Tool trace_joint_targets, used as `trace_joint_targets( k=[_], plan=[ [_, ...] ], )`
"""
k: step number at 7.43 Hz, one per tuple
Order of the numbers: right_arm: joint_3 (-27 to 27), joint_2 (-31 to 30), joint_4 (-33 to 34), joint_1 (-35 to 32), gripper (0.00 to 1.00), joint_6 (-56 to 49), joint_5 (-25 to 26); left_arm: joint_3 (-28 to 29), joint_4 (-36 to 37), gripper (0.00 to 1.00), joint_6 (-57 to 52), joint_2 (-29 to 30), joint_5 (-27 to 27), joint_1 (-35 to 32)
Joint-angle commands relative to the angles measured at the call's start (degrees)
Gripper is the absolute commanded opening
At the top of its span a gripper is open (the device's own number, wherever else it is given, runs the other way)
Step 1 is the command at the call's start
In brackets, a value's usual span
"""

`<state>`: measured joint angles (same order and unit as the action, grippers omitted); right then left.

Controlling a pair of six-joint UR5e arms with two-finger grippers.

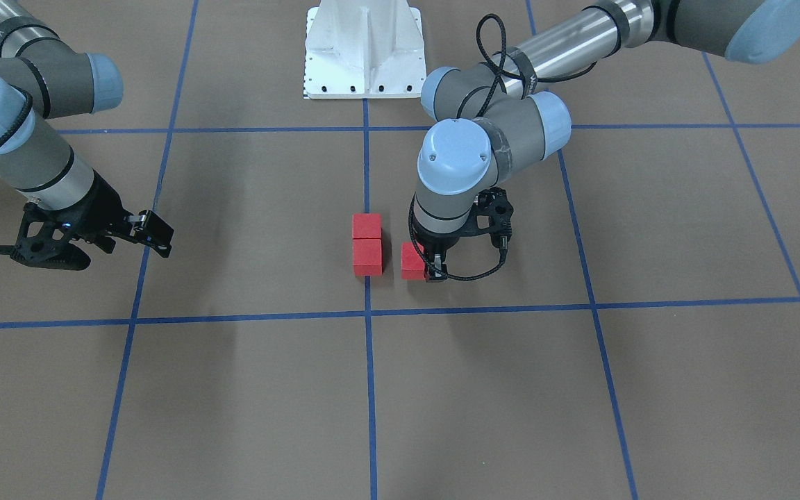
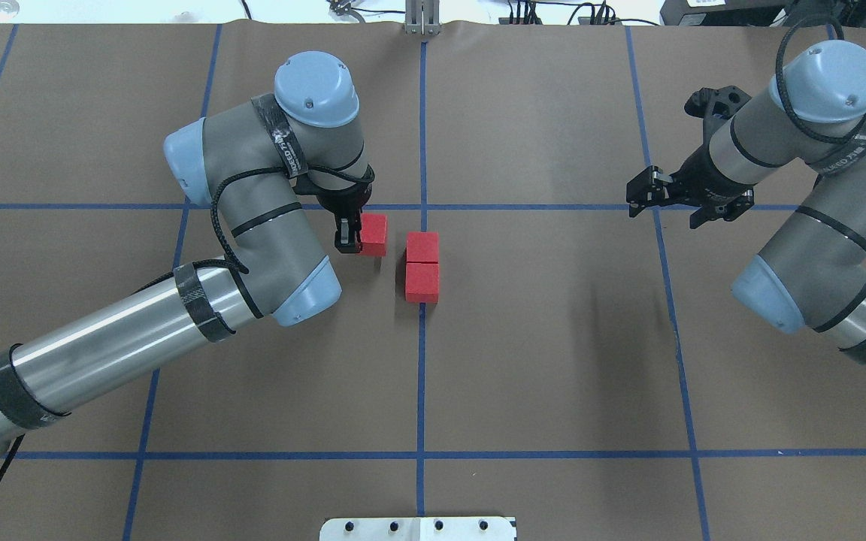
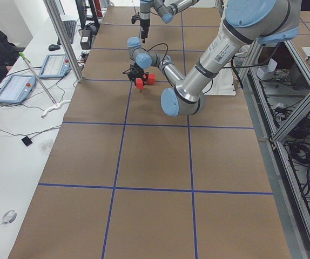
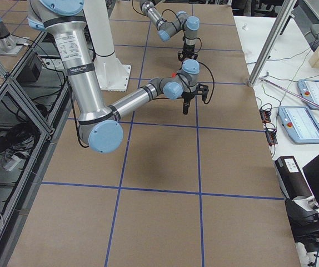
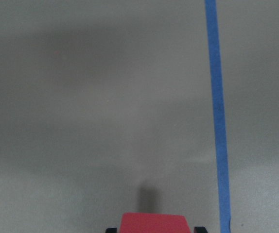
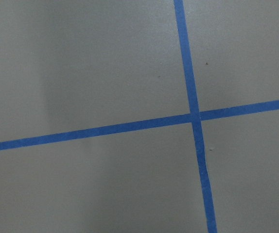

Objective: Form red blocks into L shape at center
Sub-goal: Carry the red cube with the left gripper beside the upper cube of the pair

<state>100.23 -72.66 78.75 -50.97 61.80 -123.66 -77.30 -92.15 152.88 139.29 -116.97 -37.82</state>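
**Last block a short gap from the far end of the pair**

The left hand (image 5: pixel 153 230) is clenching one of the three red blocks (image 1: pixel 367 255). In its wrist view, black fingertips (image 5: pixel 200 229) are showing on either side of the held block (image 2: pixel 374 234). Whether that block is resting on the surface (image 2: pixel 553 361) or hanging just above it, I cannot tell.

The other two are lying face to face and touching, far block (image 2: pixel 422 246) and near block (image 2: pixel 422 282), on the middle blue line (image 2: pixel 421 376). The pair's long axis is therefore running along that line, toward and away from the robot. They are sitting slightly to the far side of the center (image 2: pixel 433 330).

The held block is lying to the robot's left of the far block and roughly level with it, with a narrow strip of bare surface showing between them. The coming move looks like a short sideways shift toward the robot's right, across the pair's long axis, until the two faces meet and make the foot of the L. What seems to matter most is staying level with the far block, so the held one is not ending up across the seam of the pair.

The right hand (image 2: pixel 666 210) is hanging released and empty, fingers spread, over a tape crossing well apart on the robot's right. The left arm is by far the nearer one.
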Motion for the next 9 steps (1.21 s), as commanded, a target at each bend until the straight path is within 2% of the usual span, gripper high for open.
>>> trace_joint_targets(
  k=[1, 9],
  plan=[
    [0.1, 0.1, 0.0, 0.0, 0.99, 0.1, 0.0, -0.4, -0.3, 0.00, 3.6, 0.0, 0.1, 1.1],
    [0.0, 0.2, 0.0, 0.1, 0.99, 0.4, 0.1, 0.2, -0.5, 0.00, 5.8, 0.4, 0.2, 1.6]
  ],
)
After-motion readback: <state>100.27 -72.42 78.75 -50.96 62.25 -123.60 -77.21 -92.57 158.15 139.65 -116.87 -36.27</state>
